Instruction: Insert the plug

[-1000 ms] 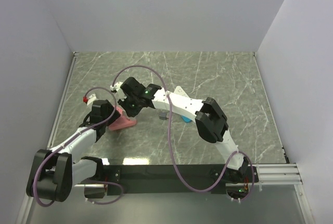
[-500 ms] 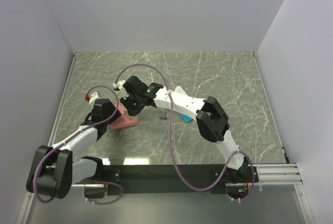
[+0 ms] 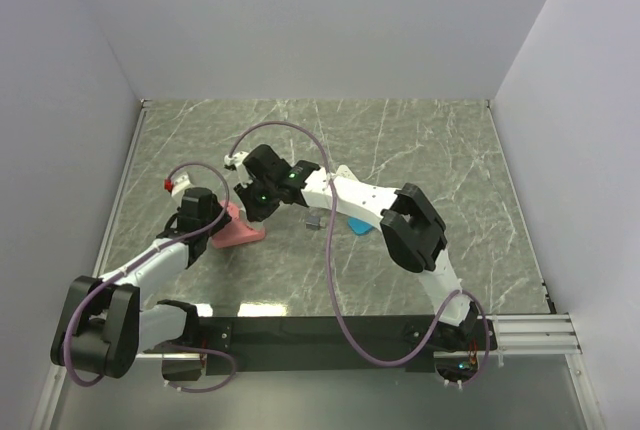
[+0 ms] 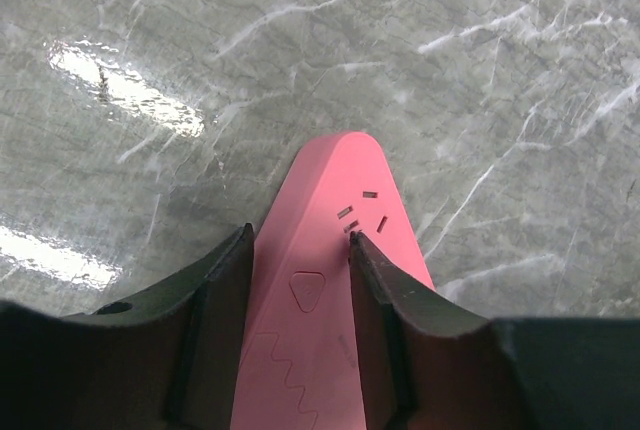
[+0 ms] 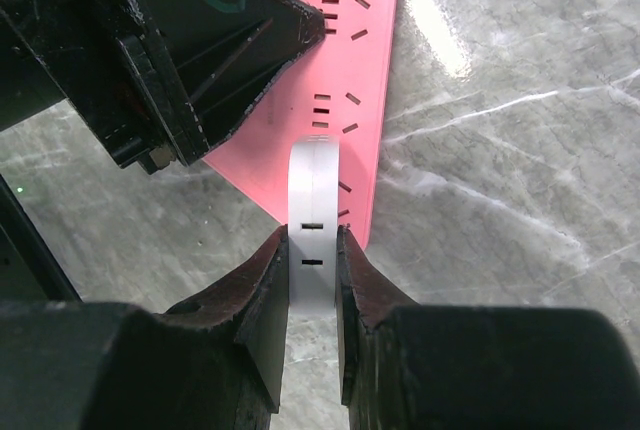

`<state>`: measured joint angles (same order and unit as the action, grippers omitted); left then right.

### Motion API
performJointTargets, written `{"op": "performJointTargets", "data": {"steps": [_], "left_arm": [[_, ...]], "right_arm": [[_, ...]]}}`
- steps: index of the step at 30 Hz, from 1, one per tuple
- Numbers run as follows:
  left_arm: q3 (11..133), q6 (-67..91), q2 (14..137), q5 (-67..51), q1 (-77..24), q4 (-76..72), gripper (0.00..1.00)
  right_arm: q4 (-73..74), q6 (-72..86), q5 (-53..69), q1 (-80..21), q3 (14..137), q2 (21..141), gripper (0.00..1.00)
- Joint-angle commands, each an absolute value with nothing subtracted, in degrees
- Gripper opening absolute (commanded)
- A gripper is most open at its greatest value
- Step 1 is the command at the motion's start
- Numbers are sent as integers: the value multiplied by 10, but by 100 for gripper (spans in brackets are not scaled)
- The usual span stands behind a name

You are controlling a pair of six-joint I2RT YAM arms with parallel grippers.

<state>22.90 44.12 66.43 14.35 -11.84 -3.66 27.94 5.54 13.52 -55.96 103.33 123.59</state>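
Between the 2 dark fingers of the right pincer [image 5: 312, 250], clenched from both sides, sits the white plug [image 5: 313, 180]. Its long axis runs straight ahead out of the fingers, narrow rounded end leading. 2 small dark slots show on the face turned to the wrist camera, and no prongs can be seen. Just beyond and below it lies the pink power strip [image 5: 350, 80], flat, slotted face up, with several sets of socket slots. The plug overlaps the strip's near edge in this view, but contact cannot be judged.

From the left wrist camera, the left pincer [image 4: 300, 250] straddles the strip with its 2 fingers partly apart. The strip's long axis runs away from the pincer, tapering to a rounded tip that points ahead. The finger on the right of that view overlaps the strip's edge, so whether the pincer grasps the strip cannot be told.

Seen from above, both pincers meet over the strip at the left-middle of the grey marbled surface [image 3: 430, 150], near its left edge. Bare marble spreads behind and to the right. A blue object [image 3: 357, 227] and a grey object [image 3: 313, 220], both small, lie beside the right arm's forearm.
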Motion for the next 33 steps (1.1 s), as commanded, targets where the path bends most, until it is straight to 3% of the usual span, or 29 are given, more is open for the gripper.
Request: {"op": "performJointTargets", "data": {"steps": [1, 33], "left_arm": [[243, 454, 679, 62, -151, -28, 43], [247, 445, 679, 68, -157, -23, 42]], "right_arm": [[284, 71, 159, -581, 989, 1287, 0], [214, 116, 133, -623, 846, 1249, 0]]}}
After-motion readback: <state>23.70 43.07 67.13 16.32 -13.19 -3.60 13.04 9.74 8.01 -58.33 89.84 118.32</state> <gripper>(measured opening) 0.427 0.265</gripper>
